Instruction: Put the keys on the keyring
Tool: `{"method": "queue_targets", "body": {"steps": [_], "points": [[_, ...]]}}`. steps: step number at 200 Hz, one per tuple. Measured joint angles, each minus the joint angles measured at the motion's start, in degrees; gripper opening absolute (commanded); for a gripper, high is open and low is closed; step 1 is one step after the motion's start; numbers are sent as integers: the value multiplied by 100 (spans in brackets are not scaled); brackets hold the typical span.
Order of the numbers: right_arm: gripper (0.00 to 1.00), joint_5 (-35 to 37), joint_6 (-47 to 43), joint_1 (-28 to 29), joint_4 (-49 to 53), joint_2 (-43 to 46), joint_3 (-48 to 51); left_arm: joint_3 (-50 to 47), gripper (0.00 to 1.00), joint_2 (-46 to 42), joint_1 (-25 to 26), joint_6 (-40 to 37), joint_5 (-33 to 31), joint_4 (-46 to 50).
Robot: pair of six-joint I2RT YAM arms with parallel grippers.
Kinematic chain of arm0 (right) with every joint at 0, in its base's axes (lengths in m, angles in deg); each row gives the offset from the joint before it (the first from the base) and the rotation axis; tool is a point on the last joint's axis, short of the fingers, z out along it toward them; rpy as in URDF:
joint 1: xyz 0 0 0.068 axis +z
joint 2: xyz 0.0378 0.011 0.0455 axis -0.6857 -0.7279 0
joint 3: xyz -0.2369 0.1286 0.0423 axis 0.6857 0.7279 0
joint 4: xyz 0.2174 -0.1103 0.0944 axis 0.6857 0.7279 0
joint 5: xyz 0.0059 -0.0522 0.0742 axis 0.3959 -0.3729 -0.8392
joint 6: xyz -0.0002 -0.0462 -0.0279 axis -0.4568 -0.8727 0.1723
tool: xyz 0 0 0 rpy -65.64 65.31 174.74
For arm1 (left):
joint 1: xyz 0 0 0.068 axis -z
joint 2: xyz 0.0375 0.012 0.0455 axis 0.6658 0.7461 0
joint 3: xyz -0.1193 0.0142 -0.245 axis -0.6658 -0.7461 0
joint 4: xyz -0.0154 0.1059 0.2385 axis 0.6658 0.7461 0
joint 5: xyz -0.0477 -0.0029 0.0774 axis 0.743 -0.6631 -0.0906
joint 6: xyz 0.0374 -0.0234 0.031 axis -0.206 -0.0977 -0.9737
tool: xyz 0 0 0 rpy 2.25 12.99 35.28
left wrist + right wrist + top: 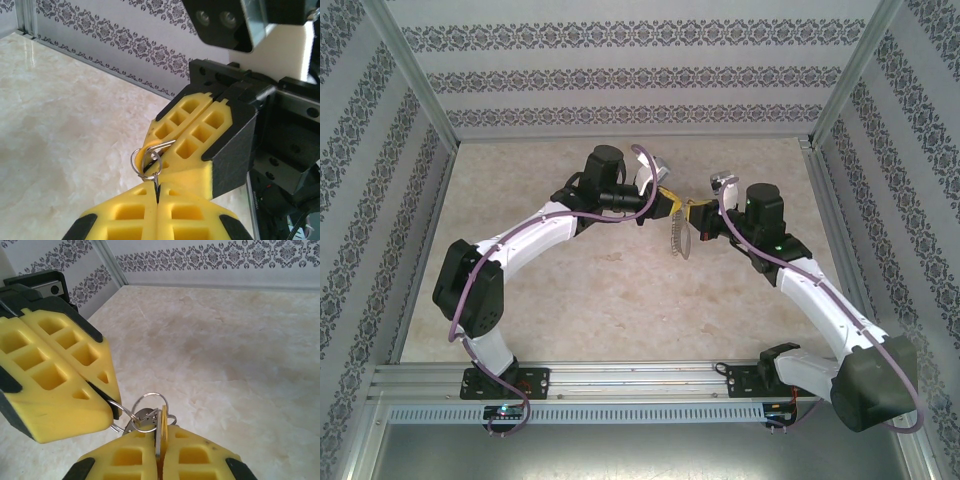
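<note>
Above the middle of the counter [620, 300], a little toward its far edge, the two arms arch in from their bases at the near edge and meet tip to tip. The right tool [160, 442] is pinched tight on the key [163, 421], whose yellow-orange head stands edge-up in the slit between the fingers. The left tool [111, 411] is likewise clamped narrow, with a thin grey wire loop of the keyring [142, 420] poking out of its tip. The little silvery rings crowd the gap between the two tools, touching the key, and the chain [678, 240] hangs free below, clear of the counter.

Whether the key's hole is already on the wire I cannot tell; the metal parts overlap too closely.

To do this step well, I judge that the moves should be small and slow:
- Hold both pinches firm, since either part would drop if a tool eased open.
- Line the key's hole up with the free end of the loop, not with the loose rings.
- Slide along the wire rather than pushing across it.
- Watch that the fingertips, nearly touching, do not jam.
</note>
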Motion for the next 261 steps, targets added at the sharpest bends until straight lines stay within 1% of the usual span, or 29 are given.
{"method": "queue_targets", "body": {"steps": [47,95,142,165,212,261], "points": [[0,4,-79,46,199,-149,-208,116,0,0,4,-208,-85,254],[0,28,-92,116,232,-334,-286,146,0,0,4,-234,-197,415],[0,33,-92,114,234,-339,-286,153,0,2,4,-258,-232,448],[0,42,-90,48,236,-328,-286,153,0,2,15,-299,-289,446],[0,-221,-70,-199,289,-116,-199,203,0,2,107,-339,-345,407],[0,-321,-66,-238,286,-83,-199,227,0,0,118,-352,-341,389]]}}
